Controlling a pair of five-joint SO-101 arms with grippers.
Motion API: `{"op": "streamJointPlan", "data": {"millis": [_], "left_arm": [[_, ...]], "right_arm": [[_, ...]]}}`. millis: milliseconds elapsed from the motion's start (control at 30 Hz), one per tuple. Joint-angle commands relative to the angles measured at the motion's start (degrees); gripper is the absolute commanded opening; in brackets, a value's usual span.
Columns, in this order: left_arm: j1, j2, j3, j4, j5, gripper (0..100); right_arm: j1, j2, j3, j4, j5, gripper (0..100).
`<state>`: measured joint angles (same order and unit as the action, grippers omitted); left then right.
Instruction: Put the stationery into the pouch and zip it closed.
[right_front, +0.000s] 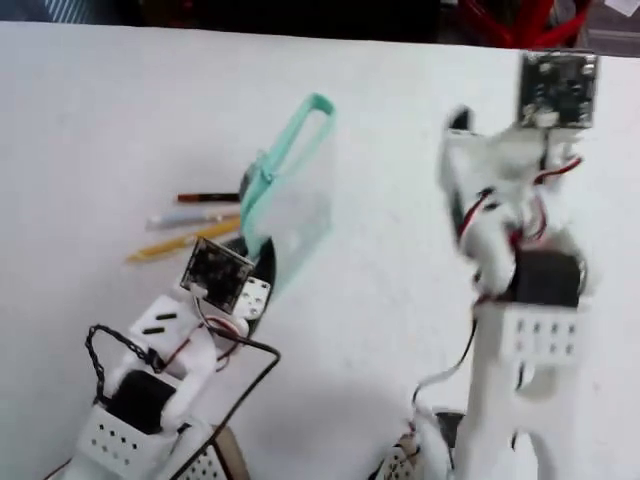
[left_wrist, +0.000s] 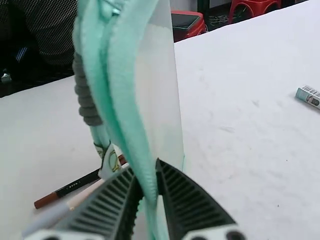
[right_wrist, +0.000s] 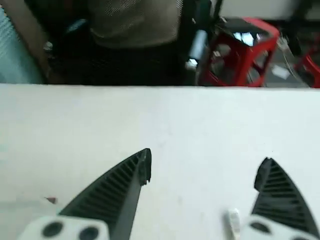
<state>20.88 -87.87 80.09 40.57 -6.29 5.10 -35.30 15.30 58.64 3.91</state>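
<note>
Right jaws wide over white table (right_wrist: 200, 125) (red stool (right_wrist: 267, 37) behind)

A white table (right_front: 380, 130) is shown from above under even light. Beyond its far edge the room is dark. A red stool (right_wrist: 245, 50) is set on the floor there, and what may be a black mesh chair back (right_wrist: 135, 25) is glimpsed beside it.

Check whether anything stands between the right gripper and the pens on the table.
Yes, judging from the high view. The pouch, held up by the left gripper, stands between the open right gripper and the pens, which lie on the table on the pouch's far side.
</note>
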Motion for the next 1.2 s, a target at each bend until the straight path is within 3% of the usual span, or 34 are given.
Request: {"op": "streamJointPlan", "data": {"millis": [0,167,400,600,867,933,1033,1167], "left_arm": [[-0.7,-1.1,0.3,-1.7,-0.7,2],[-0.7,-1.1,0.5,-1.7,-0.7,2],[-2.3,-1.2,0.1,-1.2,-0.1,3],[-6.5,-1.2,0.4,-1.6,9.6,20],[3.4,-1.2,2.9,-5.1,0.7,16],[0.7,-1.2,2.9,-7.6,1.0,15],[-1.3,-1.2,2.8,-8.8,1.0,15],[2.2,-1.1,3.9,-8.9,0.6,15]], "right_arm": [[8.2,7.5,1.0,0.2,5.8,31.3],[14.2,20.9,1.0,0.0,17.1,31.0],[15.2,34.6,0.2,-0.1,24.9,18.4],[15.5,45.1,-5.9,-0.1,24.7,22.5],[15.2,64.0,-19.6,0.1,23.6,22.4],[15.2,67.6,-22.3,0.2,23.6,17.8],[15.5,70.3,-25.5,0.0,23.6,1.4],[14.5,70.8,-26.8,0.2,24.0,1.6]]}}
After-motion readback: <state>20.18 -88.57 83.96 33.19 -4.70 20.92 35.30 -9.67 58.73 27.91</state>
